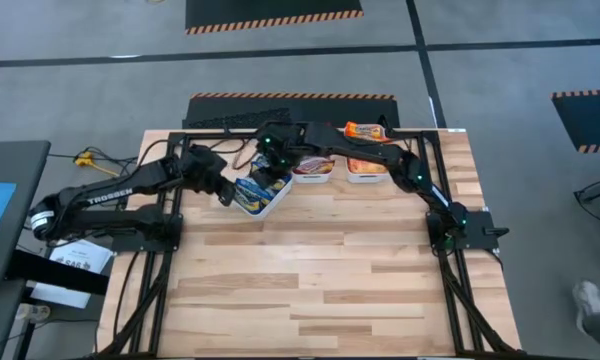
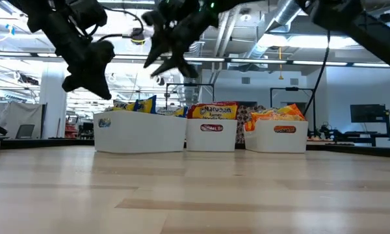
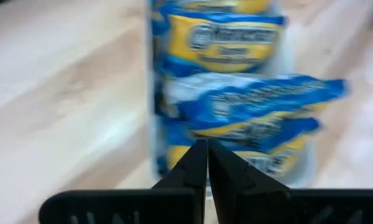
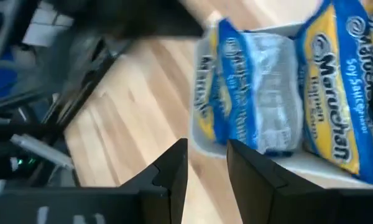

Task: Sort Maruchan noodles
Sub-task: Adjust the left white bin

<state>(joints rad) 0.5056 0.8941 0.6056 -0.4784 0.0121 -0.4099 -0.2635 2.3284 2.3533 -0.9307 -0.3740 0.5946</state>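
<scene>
**Right End Effector Over Blue Bin: Position and Count**

The right end effector (image 1: 271,170) hangs directly above the blue Maruchan noodles (image 1: 252,193), fingers spread and empty. These packets stand on edge in the left bin (image 1: 269,207) near the surface's far edge. The left end effector (image 1: 223,190), pressed together, sits just beside that bin.

Count: three white bins; binned packets cannot be counted.

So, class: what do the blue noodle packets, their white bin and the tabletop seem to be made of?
Blue noodle packets: thin glossy plastic film, probably; crinkled with sheen. White rectangular bin: smooth matte plastic, likely. Tabletop: pale wood strips, visible grain and joints.
</scene>
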